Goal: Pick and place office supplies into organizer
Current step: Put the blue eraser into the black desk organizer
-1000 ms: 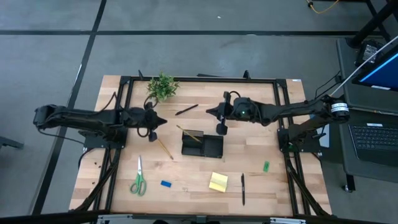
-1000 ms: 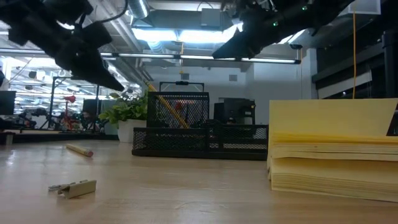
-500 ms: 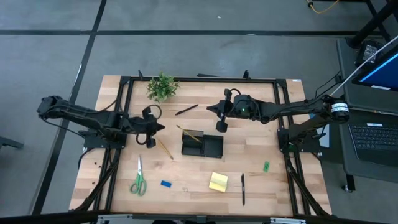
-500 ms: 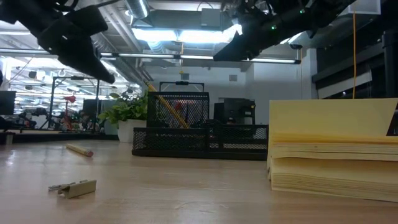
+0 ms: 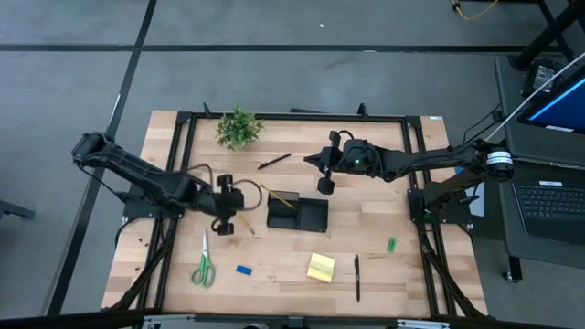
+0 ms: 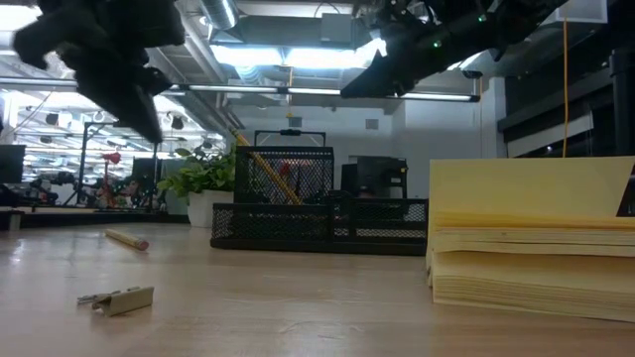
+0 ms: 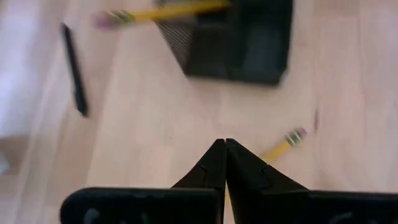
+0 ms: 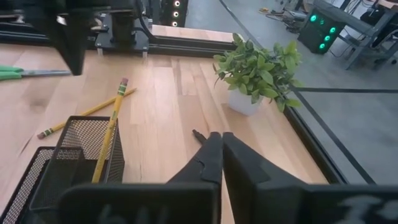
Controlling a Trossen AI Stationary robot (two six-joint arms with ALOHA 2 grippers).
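The black mesh organizer (image 5: 297,212) stands mid-table, and one pencil (image 5: 279,196) leans in its taller section. A second pencil (image 5: 242,217) lies flat just left of it. My left gripper (image 7: 224,144) is shut and empty, tipped downward above that loose pencil's pointed end (image 7: 295,135). My right gripper (image 8: 221,138) is also shut and empty. It hovers beyond the organizer's far side (image 5: 309,163), pointing toward the plant. Near the front edge lie green-handled scissors (image 5: 203,260), a blue block (image 5: 243,270), a yellow sticky pad (image 5: 321,267), a black pen (image 5: 356,277) and a green piece (image 5: 391,244).
A small potted plant (image 5: 238,128) stands at the far left, with another black pen (image 5: 274,161) lying near it. Black frame rails (image 5: 292,116) run along the table's far edge and sides. In the low view the sticky pad (image 6: 531,243) fills the right foreground.
My left gripper has swung toward the table's near edge. It has tipped further downward and ended over the loose pencil, with its fingers shut throughout. My right arm has kept still.
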